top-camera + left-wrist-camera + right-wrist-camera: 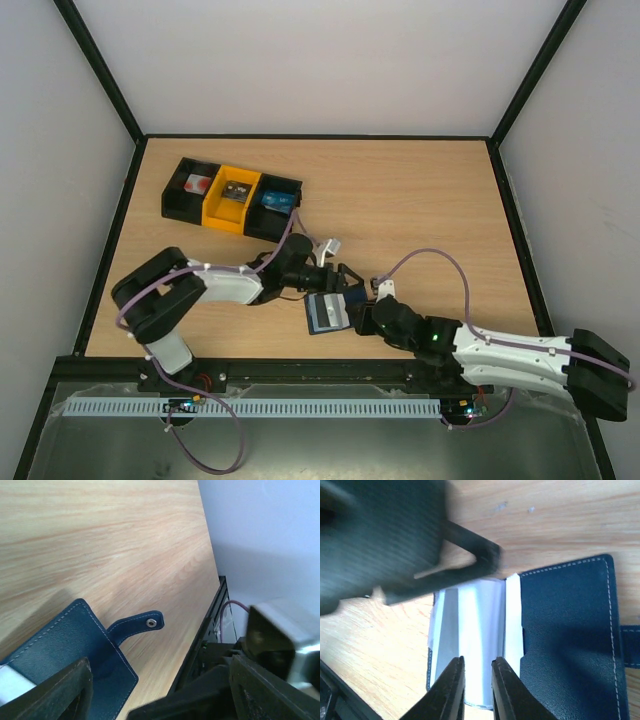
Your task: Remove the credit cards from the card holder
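A dark blue card holder [325,313] of stitched leather lies open and flat on the pale wood-grain worktop [420,200], near its front edge. Its snap strap [145,623] sticks out sideways. Pale, glossy credit cards [475,625] sit in one half. The right jaws are almost together over the cards' edge; whether they pinch it cannot be told. The left jaws gape wide just beside the holder, crowding the right. Well behind stands a row of black and yellow bins [222,218].
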